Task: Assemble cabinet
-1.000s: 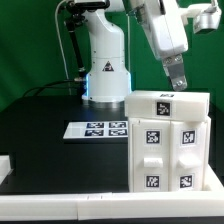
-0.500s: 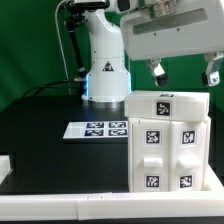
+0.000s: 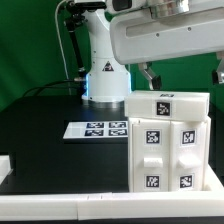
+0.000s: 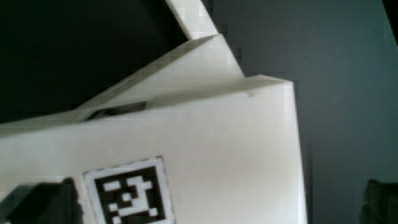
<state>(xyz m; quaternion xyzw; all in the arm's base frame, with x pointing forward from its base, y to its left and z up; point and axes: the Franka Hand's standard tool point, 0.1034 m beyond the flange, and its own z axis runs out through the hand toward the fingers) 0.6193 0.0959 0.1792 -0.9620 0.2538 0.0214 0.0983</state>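
On the black table (image 3: 45, 150), toward the exterior view's right and close to the near edge, stands the white cabinet (image 3: 168, 140). It is upright, taller than it is wide, so its long axis runs vertically; its front face is turned toward the camera and slightly toward the exterior view's left. Two square black-and-white tags sit on the upper band of the cabinet, which slopes back a little. Below it the front is divided into two side-by-side columns. Each column holds one tall white panel seated flush in the frame, and together they show four square tags: two in the column on the exterior view's left and two in the other. Between the upper and lower tags on the left column is a raised white handle.

Behind and to the exterior view's left of the cabinet, the marker board (image 3: 101, 129) lies flat on the table in front of the robot's base (image 3: 106, 85).

Above the cabinet, the arm's large white wrist housing fills the top of the exterior view. One of the fingers (image 3: 148, 72) hangs beneath it, well clear of the cabinet top; the other is seen only as a dark tip at the frame's edge, so the fingers stand wide apart and hold nothing. The wrist view looks down on a white corner of the cabinet (image 4: 196, 120) with part of a tag (image 4: 125, 195) on it, blurred.
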